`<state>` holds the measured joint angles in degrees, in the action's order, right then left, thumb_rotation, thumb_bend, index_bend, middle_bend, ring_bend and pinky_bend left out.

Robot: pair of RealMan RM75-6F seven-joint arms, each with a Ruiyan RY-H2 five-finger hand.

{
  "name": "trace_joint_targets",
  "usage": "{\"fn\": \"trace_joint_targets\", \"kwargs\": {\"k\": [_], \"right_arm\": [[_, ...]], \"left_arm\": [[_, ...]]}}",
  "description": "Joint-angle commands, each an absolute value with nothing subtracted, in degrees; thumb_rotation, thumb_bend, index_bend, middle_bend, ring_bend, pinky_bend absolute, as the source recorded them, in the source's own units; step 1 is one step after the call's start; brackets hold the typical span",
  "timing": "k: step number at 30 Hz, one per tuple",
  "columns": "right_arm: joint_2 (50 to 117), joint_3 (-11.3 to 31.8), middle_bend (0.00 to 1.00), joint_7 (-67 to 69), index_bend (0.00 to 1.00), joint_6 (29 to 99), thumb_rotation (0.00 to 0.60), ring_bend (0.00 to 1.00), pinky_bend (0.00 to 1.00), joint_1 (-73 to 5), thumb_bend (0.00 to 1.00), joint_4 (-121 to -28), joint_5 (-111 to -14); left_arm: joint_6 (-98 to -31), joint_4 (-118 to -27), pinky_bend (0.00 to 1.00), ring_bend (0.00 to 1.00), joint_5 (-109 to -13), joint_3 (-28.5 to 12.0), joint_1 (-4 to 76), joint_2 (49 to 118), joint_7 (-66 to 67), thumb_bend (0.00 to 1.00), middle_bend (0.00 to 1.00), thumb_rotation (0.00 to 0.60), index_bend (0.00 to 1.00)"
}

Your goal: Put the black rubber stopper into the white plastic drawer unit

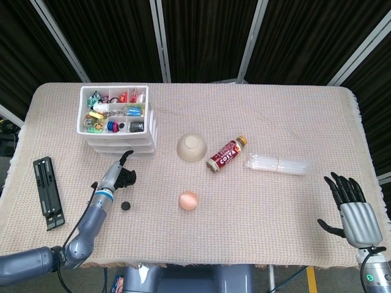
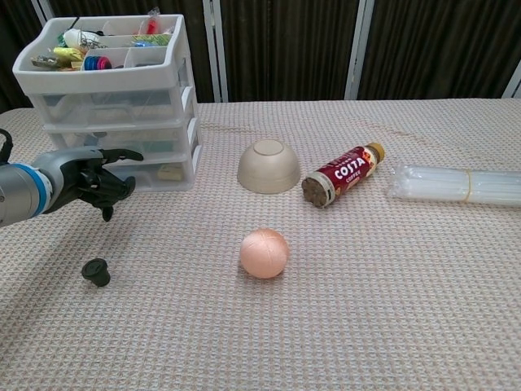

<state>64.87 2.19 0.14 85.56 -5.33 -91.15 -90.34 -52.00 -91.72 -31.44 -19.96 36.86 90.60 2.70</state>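
Left hand point(image 2: 91, 181) above table, fingers mostly curled, empty, near black rubber stopper point(image 2: 95, 271); right hand point(image 1: 352, 206) spread, empty.

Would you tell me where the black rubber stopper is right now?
The black rubber stopper lies on the table's near-left part, just below the left hand, left of the pink ball.
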Motion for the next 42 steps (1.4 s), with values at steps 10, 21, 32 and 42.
{"fn": "trace_joint_targets", "kwargs": {"k": [10,21,32,42], "right_arm": [[64.65,2.27,0.0,0.01,0.06,85.17,0.6,0.0,0.0,-5.35,0.06,-91.37,-89.75],[64.68,2.32,0.0,-0.15,0.06,85.34,0.6,0.0,0.0,-5.3,0.06,-91.47,-89.76],[64.64,2.39,0.0,-0.06,0.06,85.47,0.6,0.0,0.0,-5.25,0.06,-91.53,-89.71],[64.66,2.4,0.0,-0.24,0.06,85.55,0.6,0.0,0.0,-5.2,0.06,-91.65,-89.72]], "left_arm": [[-52.34,-88.43,0.65,0.87,-32.72,-20.15,37.98,92.64,2.0,0.68,0.91,0.6,0.21],[-52.79,-92.74,0.65,0.87,-36.1,-18.3,35.81,91.28,0.05,0.68,0.91,0.6,0.25],[-54.34,-98.18,0.65,0.87,-41.6,-14.79,32.1,88.91,-2.3,0.68,0.91,0.6,0.26],[-56.75,-100.7,0.65,0.86,-54.17,-8.21,28.35,85.39,-1.59,0.68,0.9,0.6,0.27]]}}
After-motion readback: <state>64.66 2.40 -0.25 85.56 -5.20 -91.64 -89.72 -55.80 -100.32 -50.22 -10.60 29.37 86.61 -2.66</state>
